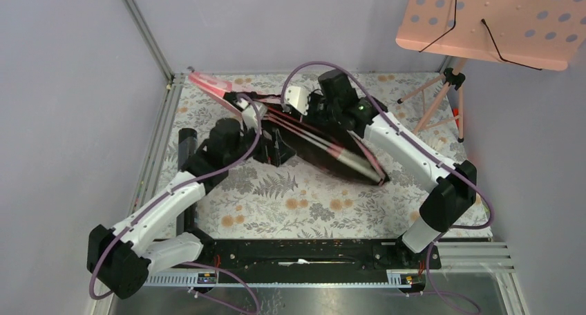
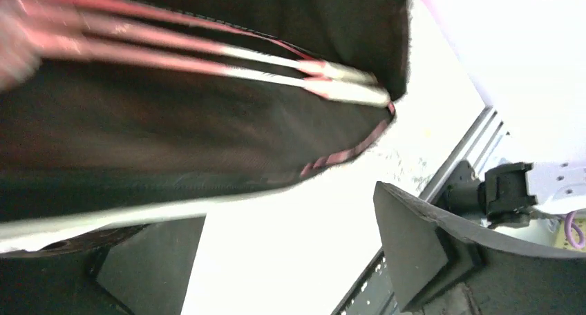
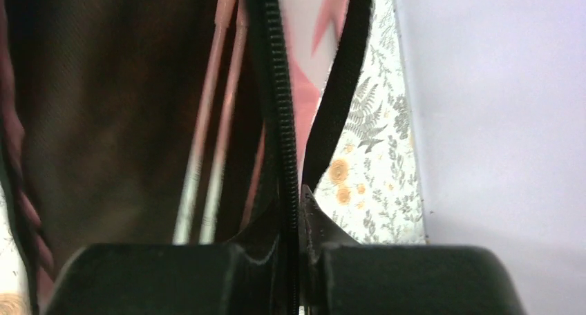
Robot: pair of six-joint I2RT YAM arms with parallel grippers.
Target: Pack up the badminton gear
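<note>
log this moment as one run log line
left pincer: open, empty, by racket bag | right pincer: shut on zipper edge | rackets: two inside open bag

Top view: even, soft light, sharp. Left wrist view: worktop (image 2: pixel 276 260) blown out white, rackets (image 2: pixel 138 56) blurred. Right wrist view: bag (image 3: pixel 104 87) dim, jaws out of focus.

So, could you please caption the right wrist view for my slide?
Right gripper pinches the zipper of the bag, two rackets inside.

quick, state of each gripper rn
left gripper: open
right gripper: closed on the zipper edge of the racket bag
</note>
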